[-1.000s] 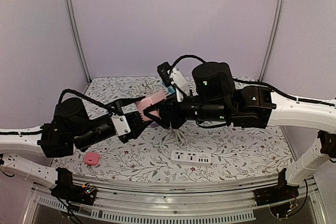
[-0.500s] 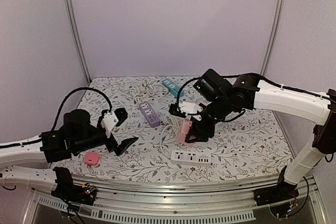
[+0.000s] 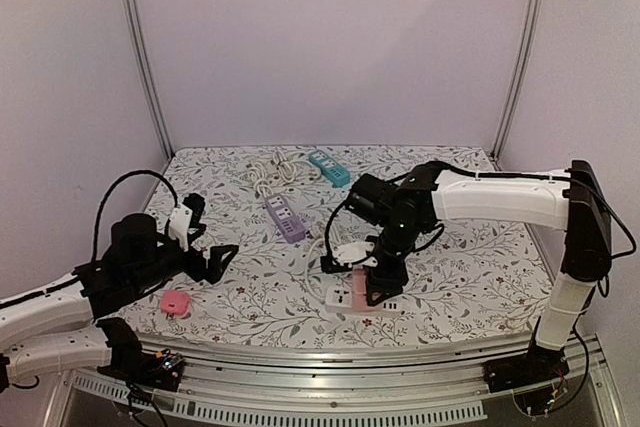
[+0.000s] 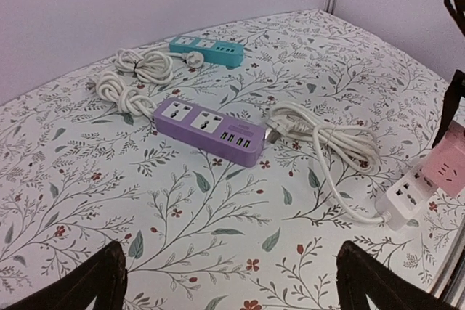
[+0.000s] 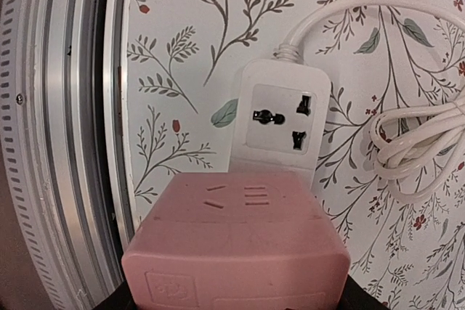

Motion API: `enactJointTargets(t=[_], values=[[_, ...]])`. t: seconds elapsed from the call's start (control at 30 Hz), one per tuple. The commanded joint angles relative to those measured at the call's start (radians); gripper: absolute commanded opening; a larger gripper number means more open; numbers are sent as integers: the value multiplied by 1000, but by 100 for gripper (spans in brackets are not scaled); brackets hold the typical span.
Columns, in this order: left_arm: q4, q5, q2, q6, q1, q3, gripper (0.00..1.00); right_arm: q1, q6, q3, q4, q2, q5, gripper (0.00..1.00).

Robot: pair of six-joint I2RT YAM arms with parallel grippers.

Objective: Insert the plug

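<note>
right jaws pinch the pink plastic plug block (image 5: 236, 245) over the white power strip (image 5: 280, 117) so i can seat it; left jaws spread.

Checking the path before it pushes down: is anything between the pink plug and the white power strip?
Nothing visible. The right gripper holds the pink plug directly over the white power strip; the strip's coiled cord lies beside it.

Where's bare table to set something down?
Bare: front centre, between left claw and white strip; right side of the table, past the right claw holding the pink plug. Crowded: back centre, around purple strip, teal strip, coiled cords.
</note>
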Motion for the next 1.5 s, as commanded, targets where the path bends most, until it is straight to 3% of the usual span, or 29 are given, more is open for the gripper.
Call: enactJointTargets(t=[0.0,0.7,1.03,1.47], values=[[34,41,-9,-41,27,-10,100,-20,-20,16,10,10,10,0],[52,59,-18,-25,52,-13,100,-40,43,-24,55,42,-6,0],[56,65,-19,-21,56,-13,100,-36,63,-1,-30,83,100,0],[65,66,-23,-11,58,-13,100,-14,92,-61,22,138,110,0]])
